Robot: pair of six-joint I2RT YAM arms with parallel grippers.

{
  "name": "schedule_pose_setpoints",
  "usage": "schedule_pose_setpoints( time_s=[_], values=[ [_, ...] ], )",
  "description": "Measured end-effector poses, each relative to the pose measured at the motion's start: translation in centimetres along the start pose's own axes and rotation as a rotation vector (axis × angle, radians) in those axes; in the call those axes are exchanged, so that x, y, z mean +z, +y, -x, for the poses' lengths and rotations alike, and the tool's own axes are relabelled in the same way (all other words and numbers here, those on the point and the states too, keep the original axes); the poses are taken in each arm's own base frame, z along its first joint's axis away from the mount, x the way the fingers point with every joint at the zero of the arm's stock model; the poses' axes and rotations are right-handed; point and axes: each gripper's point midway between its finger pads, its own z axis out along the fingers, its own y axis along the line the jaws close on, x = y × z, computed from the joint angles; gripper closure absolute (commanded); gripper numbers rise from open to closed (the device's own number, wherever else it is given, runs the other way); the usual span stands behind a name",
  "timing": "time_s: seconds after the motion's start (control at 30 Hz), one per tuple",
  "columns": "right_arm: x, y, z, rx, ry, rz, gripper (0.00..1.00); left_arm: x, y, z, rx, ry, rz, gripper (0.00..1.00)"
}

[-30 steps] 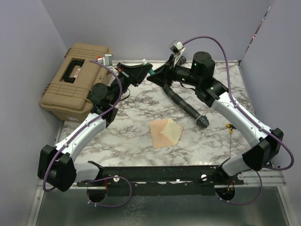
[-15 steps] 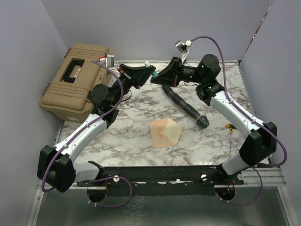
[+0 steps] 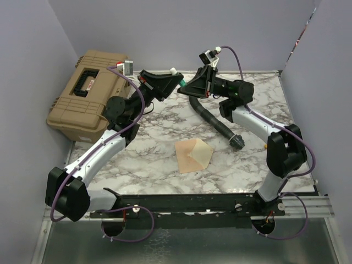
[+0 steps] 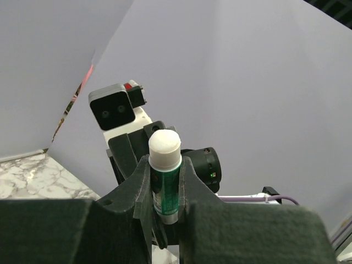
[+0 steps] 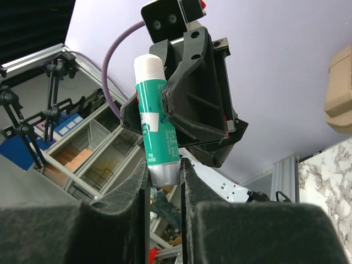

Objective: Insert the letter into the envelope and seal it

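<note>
The envelope [image 3: 193,155] lies flat mid-table, kraft-brown, its paler pointed flap spread open to the right. The letter does not show as a separate sheet. Both grippers meet in the air at the back of the table. My left gripper [image 3: 175,80] [image 4: 165,162] is shut on the green body of a glue stick [image 3: 179,83] [image 4: 165,190] [image 5: 155,121] with a white cap. My right gripper [image 3: 183,88] [image 5: 164,168] is shut on the stick's silver-grey end, opposite the cap.
A tan tool case [image 3: 88,93] sits at the back left, partly off the marble table [image 3: 148,159]. A black ribbed tube [image 3: 217,122] lies diagonally right of centre. A small yellow item [image 3: 268,147] rests near the right edge. Walls close in at the back and both sides.
The right gripper's jaws have closed onto the glue stick's end, and the right arm has folded in towards the back. The left arm has lifted slightly with the stick.
</note>
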Motion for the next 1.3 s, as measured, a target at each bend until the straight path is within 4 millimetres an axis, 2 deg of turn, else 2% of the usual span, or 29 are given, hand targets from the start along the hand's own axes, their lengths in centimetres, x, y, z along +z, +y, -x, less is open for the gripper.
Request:
schedule_pose_setpoints(
  time_s=[0.1, 0.13, 0.27, 0.5, 0.6, 0.8, 1.0, 1.3],
  values=[
    [0.0, 0.1, 0.0, 0.004, -0.003, -0.001, 0.54, 0.1, -0.2, 0.1, -0.001, -0.001, -0.011, 1.00],
    [0.0, 0.0, 0.1, 0.002, -0.007, -0.012, 0.48, 0.1, -0.1, 0.0, 0.000, -0.001, -0.010, 1.00],
    [-0.8, 0.0, 1.8, -0.123, -0.055, -0.101, 0.38, 0.0, 0.2, 0.2, 0.007, -0.001, -0.002, 1.00],
    [-1.5, 2.5, 3.0, -0.508, -0.088, -0.232, 0.34, 0.0, 0.8, 0.5, -0.030, -0.021, 0.029, 1.00],
    [-1.8, 2.9, 3.4, -0.679, -0.093, -0.301, 0.33, 0.0, 1.0, 0.6, -0.045, -0.028, 0.038, 1.00],
    [-2.5, 1.4, 3.8, -0.948, -0.059, -0.440, 0.33, 0.1, 1.0, 0.7, -0.079, -0.036, 0.044, 1.00],
    [-2.4, -0.3, 3.4, -1.155, -0.053, -0.547, 0.34, 0.1, 0.9, 0.7, -0.161, -0.041, 0.051, 1.00],
    [-1.9, 0.8, 3.5, -1.378, -0.171, -0.557, 0.33, 0.5, 1.4, 0.7, -0.351, -0.060, 0.076, 1.00]
  ],
)
